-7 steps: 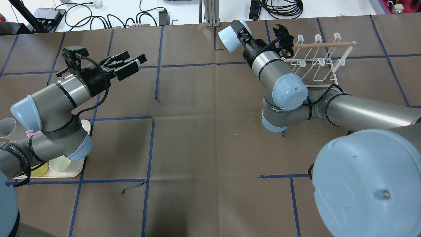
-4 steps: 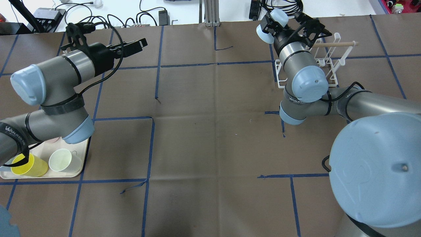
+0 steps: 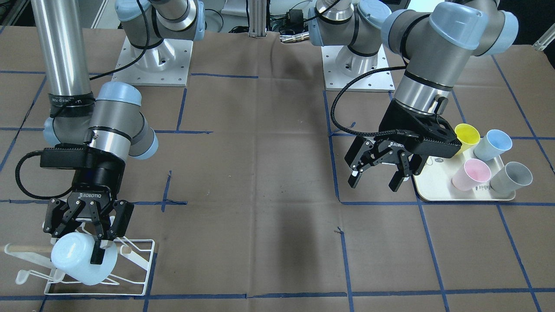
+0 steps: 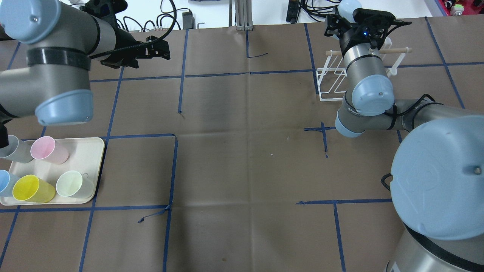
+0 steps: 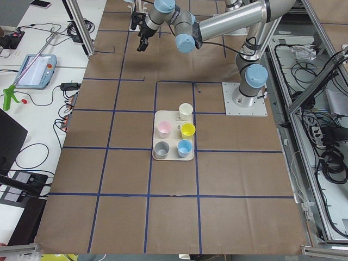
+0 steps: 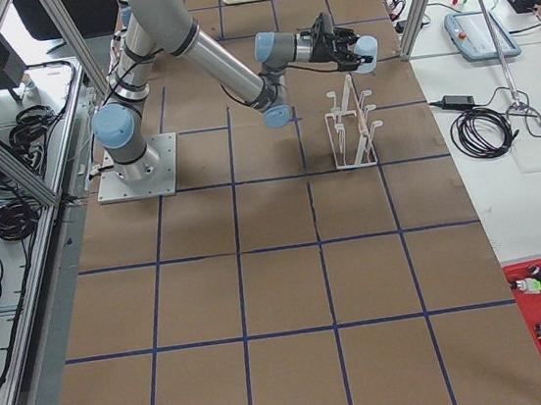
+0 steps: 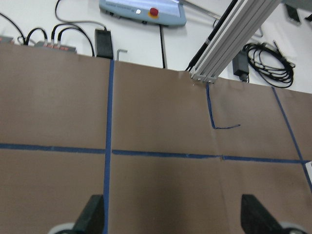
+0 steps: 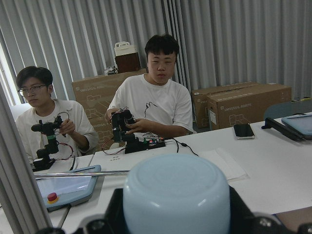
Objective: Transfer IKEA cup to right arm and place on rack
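My right gripper [image 3: 78, 253] is shut on a pale-blue IKEA cup [image 3: 80, 260] and holds it tilted on its side over the white wire rack [image 3: 138, 262], close to the wooden dowel [image 3: 19, 248]. I cannot tell whether the cup touches the prongs. In the right wrist view the cup's base [image 8: 175, 195] fills the space between the jaws. The cup also shows at the table's far edge in the overhead view [image 4: 347, 6]. My left gripper [image 3: 375, 183] is open and empty, hanging beside the cream tray [image 3: 433, 190]. The left wrist view shows its fingers [image 7: 92, 217] spread over bare table.
The tray holds several cups: yellow [image 3: 467, 134], blue [image 3: 492, 144], pink [image 3: 471, 173], grey [image 3: 511, 177] and a pale one [image 4: 73, 184]. Cables and devices lie on the white bench beyond the far edge [image 4: 174, 15]. Two operators sit there in the right wrist view.
My right gripper has carried the cup rightward, from left of the rack to over its far end. My left arm has lifted and swung, uncovering the tray, its gripper still open.
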Controlling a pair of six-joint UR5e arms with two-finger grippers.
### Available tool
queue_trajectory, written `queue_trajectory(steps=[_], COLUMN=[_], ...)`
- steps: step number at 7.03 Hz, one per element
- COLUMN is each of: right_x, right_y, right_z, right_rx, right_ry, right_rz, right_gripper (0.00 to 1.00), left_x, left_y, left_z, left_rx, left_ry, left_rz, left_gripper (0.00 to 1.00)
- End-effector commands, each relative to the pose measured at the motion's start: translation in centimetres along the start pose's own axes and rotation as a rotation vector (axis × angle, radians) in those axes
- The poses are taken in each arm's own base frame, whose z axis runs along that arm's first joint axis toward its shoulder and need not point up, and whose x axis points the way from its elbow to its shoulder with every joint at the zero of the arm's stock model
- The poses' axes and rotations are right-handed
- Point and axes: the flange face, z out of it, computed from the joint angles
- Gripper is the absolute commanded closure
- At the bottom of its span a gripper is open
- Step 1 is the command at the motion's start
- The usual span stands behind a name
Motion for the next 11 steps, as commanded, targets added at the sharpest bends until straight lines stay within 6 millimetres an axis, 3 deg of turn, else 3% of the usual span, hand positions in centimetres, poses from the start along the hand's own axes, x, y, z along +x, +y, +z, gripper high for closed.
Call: queue_trajectory(steps=[1, 4, 6, 9, 10, 11], right_x=[2.5, 3.2, 3.0, 3.1, 3.0, 3.0], right_y=[1.6, 3.2, 3.8, 5.2, 5.4, 5.8], right_z=[1.4, 3.2, 3.2, 3.4, 3.3, 3.2], right_rx=[-0.023, -0.032, -0.044, -0.076, -0.081, -0.091], right_ry=[0.039, 0.043, 0.04, 0.037, 0.036, 0.037], right_rz=[-0.006, -0.004, -0.005, -0.004, -0.004, -0.004], right_gripper=[0.85, 0.85, 0.85, 0.84, 0.81, 0.69], left_x=[0.6, 1.2, 0.1, -1.6, -3.3, -6.5], left_y=[0.9, 0.8, 0.9, 4.7, 5.9, 6.6], left_z=[-2.3, -8.3, -6.8, -4.4, -4.1, -4.0], left_rx=[-0.256, -0.426, -0.468, -0.476, -0.49, -0.514], left_ry=[-0.135, -0.221, -0.291, -0.272, -0.265, -0.254], left_rz=[-0.05, -0.059, -0.035, 0.044, 0.07, 0.066], left_gripper=[0.01, 0.01, 0.0, 0.0, 0.0, 0.01])
